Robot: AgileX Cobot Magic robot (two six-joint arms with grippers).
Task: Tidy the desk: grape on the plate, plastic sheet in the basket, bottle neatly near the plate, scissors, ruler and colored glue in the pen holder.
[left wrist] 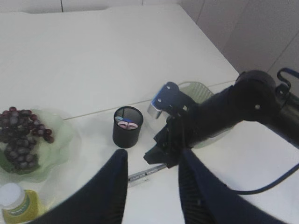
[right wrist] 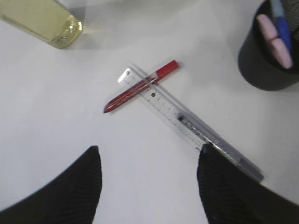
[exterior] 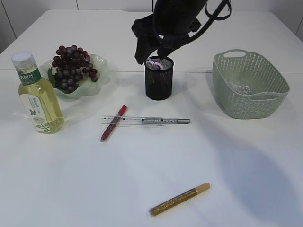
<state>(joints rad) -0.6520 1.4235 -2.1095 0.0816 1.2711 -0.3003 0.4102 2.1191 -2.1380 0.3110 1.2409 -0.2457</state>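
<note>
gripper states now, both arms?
Left gripper: open, holding nothing, high above the white table.
Right gripper: open, empty, over the clear plastic ruler.

You have open white table [exterior: 142, 179] across the whole front, broken only by the gold glitter glue pen [exterior: 180, 199] near the front edge. Mid-table, the clear ruler [exterior: 133, 120] lies crossed with the red pen [exterior: 113, 123] and touching the silver pen [exterior: 165, 121], so any low pass there meets all three. The right arm [exterior: 168, 23] hangs in front of the black mesh pen holder [exterior: 159, 80], leaving its mouth clear from above. Between the holder and the green basket [exterior: 249, 87] there is a free lane; another runs between the holder and the grape plate [exterior: 97, 75]. The bottle [exterior: 39, 97] stands just beside that plate, closing the left front.
</note>
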